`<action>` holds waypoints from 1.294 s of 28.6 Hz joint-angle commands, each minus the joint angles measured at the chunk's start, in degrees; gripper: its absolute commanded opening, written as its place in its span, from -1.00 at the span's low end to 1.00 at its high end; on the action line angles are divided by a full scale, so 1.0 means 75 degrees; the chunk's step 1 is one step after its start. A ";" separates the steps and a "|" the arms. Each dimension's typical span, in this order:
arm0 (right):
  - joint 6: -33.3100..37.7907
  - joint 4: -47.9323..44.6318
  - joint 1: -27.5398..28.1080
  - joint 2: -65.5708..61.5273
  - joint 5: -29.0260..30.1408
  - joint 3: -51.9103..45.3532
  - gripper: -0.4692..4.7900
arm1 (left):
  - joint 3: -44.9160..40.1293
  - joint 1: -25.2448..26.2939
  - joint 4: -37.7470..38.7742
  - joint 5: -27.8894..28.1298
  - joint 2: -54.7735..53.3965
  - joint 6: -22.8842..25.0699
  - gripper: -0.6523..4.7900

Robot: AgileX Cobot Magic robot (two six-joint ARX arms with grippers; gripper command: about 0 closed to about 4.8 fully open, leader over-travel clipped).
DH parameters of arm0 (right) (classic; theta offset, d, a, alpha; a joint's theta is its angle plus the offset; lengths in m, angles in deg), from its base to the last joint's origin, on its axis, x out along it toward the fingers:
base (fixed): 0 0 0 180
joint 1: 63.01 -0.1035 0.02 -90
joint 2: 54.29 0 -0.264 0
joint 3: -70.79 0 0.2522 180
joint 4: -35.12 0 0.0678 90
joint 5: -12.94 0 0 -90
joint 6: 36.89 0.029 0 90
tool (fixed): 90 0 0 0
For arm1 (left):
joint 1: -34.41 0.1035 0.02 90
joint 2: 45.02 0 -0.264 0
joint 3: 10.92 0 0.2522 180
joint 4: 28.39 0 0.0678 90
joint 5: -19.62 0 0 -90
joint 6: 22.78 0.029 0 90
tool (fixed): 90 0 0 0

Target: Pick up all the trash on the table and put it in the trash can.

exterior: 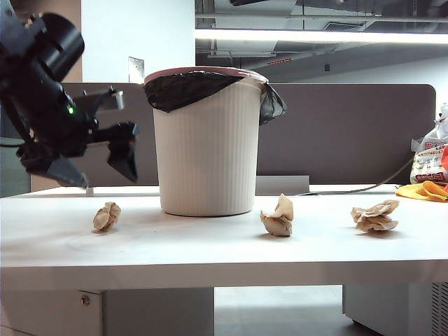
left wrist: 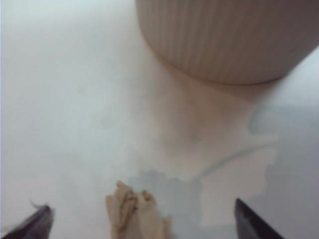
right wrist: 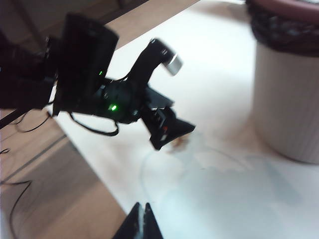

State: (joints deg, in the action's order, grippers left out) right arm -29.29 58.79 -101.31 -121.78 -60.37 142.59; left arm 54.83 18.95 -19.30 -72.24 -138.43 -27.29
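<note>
Above white table (exterior: pixel 210 245), left gripper (exterior: pixel 101 168) jaws wide, empty, right gripper (right wrist: pixel 140 224) jaws closed, empty.

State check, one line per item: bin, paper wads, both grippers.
White ribbed plastic trash can: upright on the white table, black liner over rim.
Left tan crumpled paper wad: on table, untouched.
Middle wad: on table.
Right wad: on table.
Left gripper: open, above left wad, empty.
Right gripper: fingertips together, shut, empty, above the table.
</note>
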 commanded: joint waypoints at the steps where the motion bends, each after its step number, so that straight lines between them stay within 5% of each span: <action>1: -0.0035 -0.0079 -0.0017 -0.0085 0.0012 0.0035 -0.84 | 0.0023 0.0000 -0.0300 0.0265 -0.0373 -0.0058 1.00; 8: 0.0073 -0.0093 -0.0178 -0.0114 0.0026 0.0041 -0.84 | 0.0023 0.0000 -0.0935 0.0420 -0.0842 -0.0087 1.00; 10: 0.0064 -0.0102 -0.0178 -0.0114 0.0020 0.0041 -0.84 | 0.0023 0.0000 -0.0825 0.0420 -0.0866 -0.0085 0.55; 11: 0.0050 -0.0140 -0.0160 -0.0085 0.0009 0.0044 -0.84 | 0.0023 0.0000 -0.0720 0.0420 -0.0874 -0.0079 -0.09; 13: -0.0061 -0.0242 -0.0073 0.0020 -0.0012 0.0052 -0.84 | 0.0023 0.0000 -0.0562 0.0423 -0.0892 -0.0052 -0.76; 19: -0.0070 -0.0557 0.0134 0.0096 -0.0006 0.0058 -0.84 | 0.0125 0.0000 -0.0583 0.0323 -0.0871 -0.0055 -0.78; 27: -0.0079 -0.0551 0.0277 0.0096 -0.0003 0.0306 -0.84 | 0.1641 -0.0017 0.0117 -0.0650 0.0073 -0.0187 -0.78; 37: -0.0903 0.0866 0.1568 -0.0242 0.0050 0.3360 -0.84 | 0.4718 -0.0315 0.0326 -0.1670 0.0350 -0.0612 -0.78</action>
State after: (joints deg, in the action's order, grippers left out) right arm -33.12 64.10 -90.14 -122.98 -60.37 166.66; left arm 88.45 16.94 -15.21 -83.76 -134.56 -31.40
